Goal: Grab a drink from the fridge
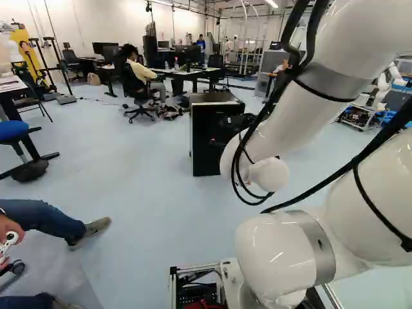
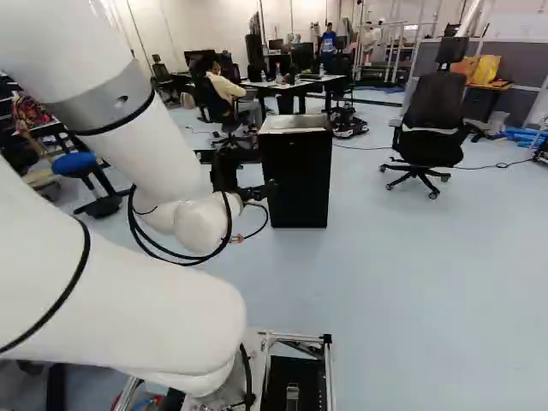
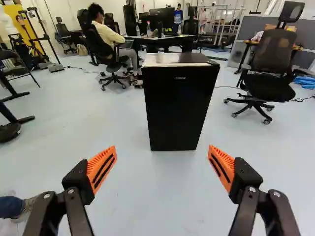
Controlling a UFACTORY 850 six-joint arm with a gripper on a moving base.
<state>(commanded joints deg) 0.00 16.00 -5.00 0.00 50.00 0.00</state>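
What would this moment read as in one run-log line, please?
black two-fingered gripper with orange pads: open, empty | black box-shaped fridge: door shut, ahead, untouched | drink: not yet grabbed

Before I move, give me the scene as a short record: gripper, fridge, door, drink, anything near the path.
gripper: open and empty, the gripper facing the fridge
fridge: black, upright on the floor, ahead of the gripper, not touched by it
door: the door looks shut
drink: inside of fridge hidden, so cannot tell
near: a person's leg at the left of the left base view; an office chair right of the fridge in the right base view
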